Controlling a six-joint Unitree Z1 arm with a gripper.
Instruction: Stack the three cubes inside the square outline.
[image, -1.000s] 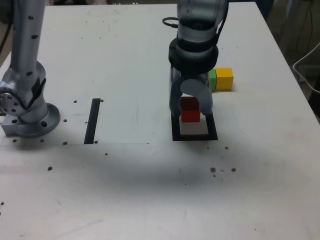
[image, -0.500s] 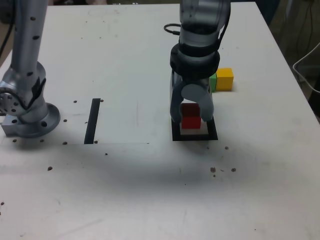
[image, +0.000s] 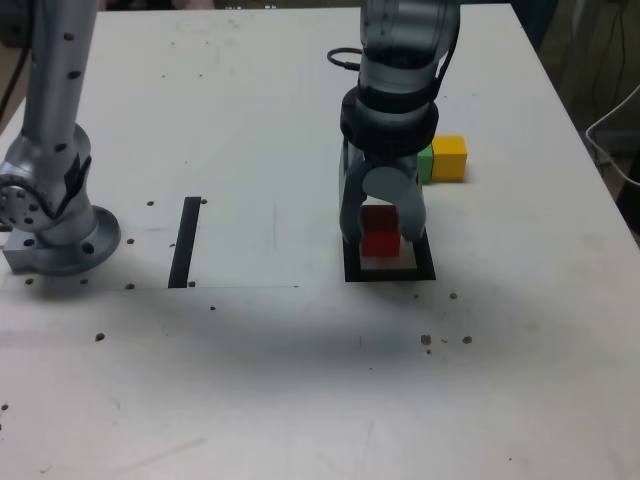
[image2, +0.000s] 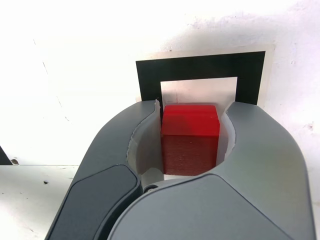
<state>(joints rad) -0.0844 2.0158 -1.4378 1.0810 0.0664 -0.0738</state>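
Note:
My gripper (image: 381, 238) is shut on the red cube (image: 380, 230) and holds it low over the white centre of the square outline (image: 352, 270); whether the cube touches the table I cannot tell. In the wrist view the red cube (image2: 190, 138) sits between the two grey fingers (image2: 145, 135), with the black square outline (image2: 200, 67) just beyond it. The yellow cube (image: 449, 158) and the green cube (image: 425, 161) stand side by side behind the outline, towards the exterior view's right; the arm partly hides the green one.
The arm's base (image: 55, 235) stands at the exterior view's left. A straight black tape strip (image: 185, 241) lies between the base and the outline. Small dark specks (image: 427, 340) dot the white table. The table's right edge (image: 590, 170) is near the cubes.
The gripper has come down with the red cube towards the square outline between one second ago and half a second ago. Since then it has hardly moved.

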